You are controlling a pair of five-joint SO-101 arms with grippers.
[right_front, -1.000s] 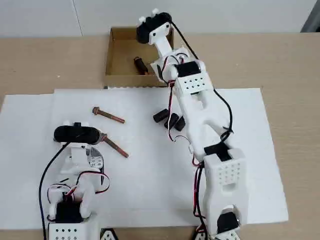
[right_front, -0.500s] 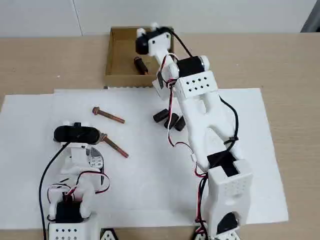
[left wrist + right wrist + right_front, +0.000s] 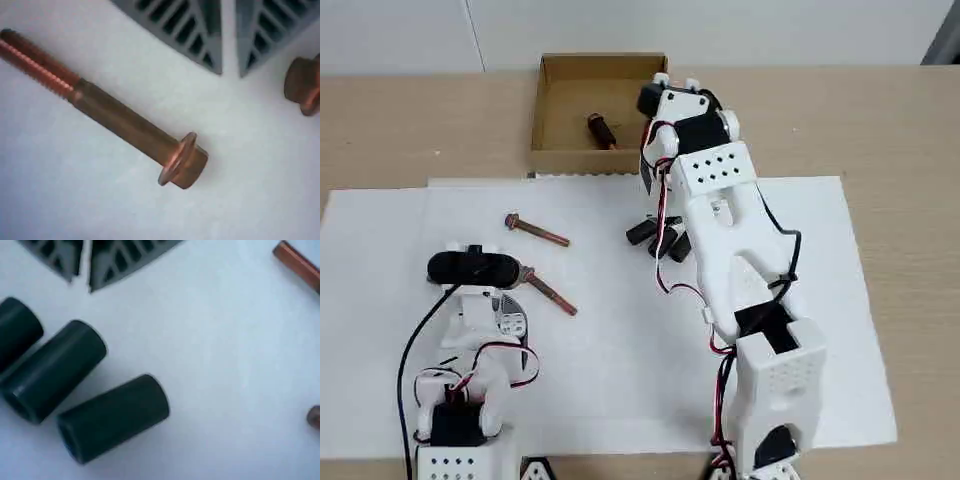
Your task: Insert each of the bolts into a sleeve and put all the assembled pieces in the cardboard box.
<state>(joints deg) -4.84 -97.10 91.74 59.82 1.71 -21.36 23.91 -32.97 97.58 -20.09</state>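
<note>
Three copper bolts (image 3: 537,230) (image 3: 550,292) lie on the white paper. Three black sleeves (image 3: 663,240) lie together beside the right arm. The cardboard box (image 3: 545,110) at the back holds one assembled piece (image 3: 600,130). My left gripper (image 3: 510,312) hovers by one bolt (image 3: 130,125), its fingertips (image 3: 207,55) shut and empty, just off the shank; another bolt's head (image 3: 302,85) shows farther off. My right gripper (image 3: 648,180) hangs between the box and the sleeves (image 3: 112,415) (image 3: 52,370) (image 3: 17,330), shut and empty (image 3: 82,282).
A white paper sheet (image 3: 620,380) covers the wooden table (image 3: 880,110). The right arm's body stretches over the paper's right half. A bolt's threaded tip (image 3: 297,262) lies a little way from the sleeves.
The right arm has pulled back out of the cardboard box and now hangs over the paper near the sleeves. The assembled piece stays in the box. The left arm has not moved.
</note>
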